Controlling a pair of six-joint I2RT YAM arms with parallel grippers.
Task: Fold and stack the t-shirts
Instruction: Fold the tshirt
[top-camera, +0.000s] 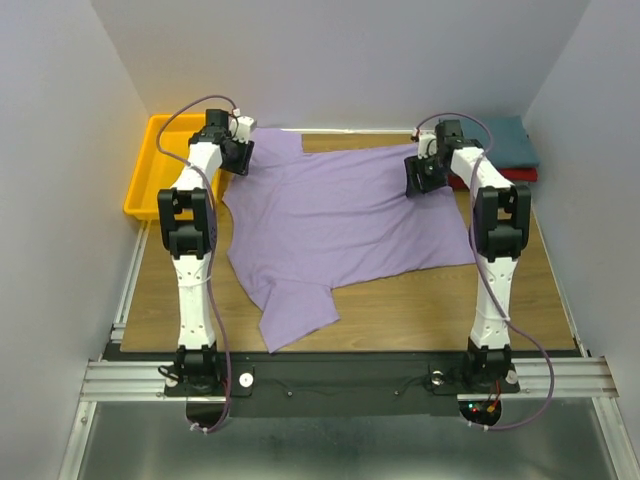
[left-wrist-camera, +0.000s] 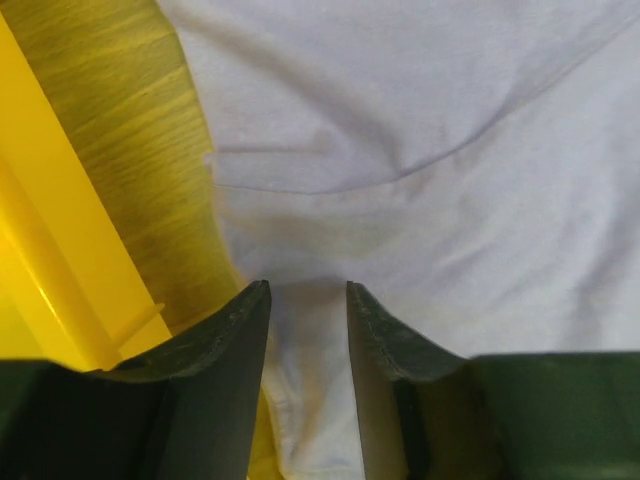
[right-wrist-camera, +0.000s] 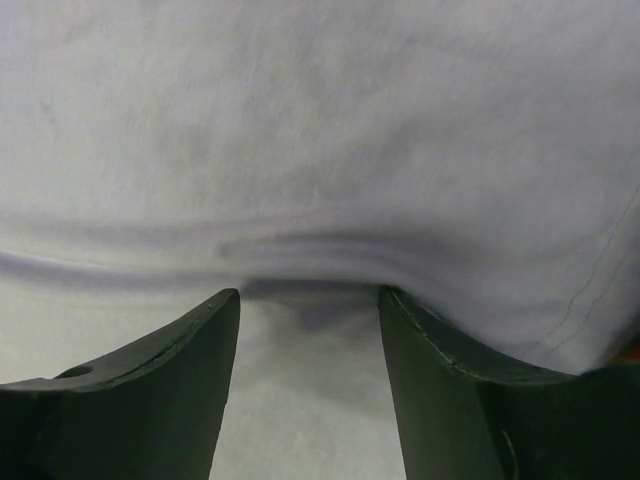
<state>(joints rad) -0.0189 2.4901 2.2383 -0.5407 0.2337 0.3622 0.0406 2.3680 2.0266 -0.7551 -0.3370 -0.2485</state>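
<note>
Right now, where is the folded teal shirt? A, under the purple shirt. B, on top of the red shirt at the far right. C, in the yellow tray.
B: the teal shirt lies on the red shirt at the far right, across from the yellow tray.

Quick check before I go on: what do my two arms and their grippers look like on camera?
The left arm and right arm have white link shells, black joint housings and black bases. A thin purple cable loops along each. The left gripper and right gripper are black; their fingers are dark wedges tapering to blunt tips.
</note>
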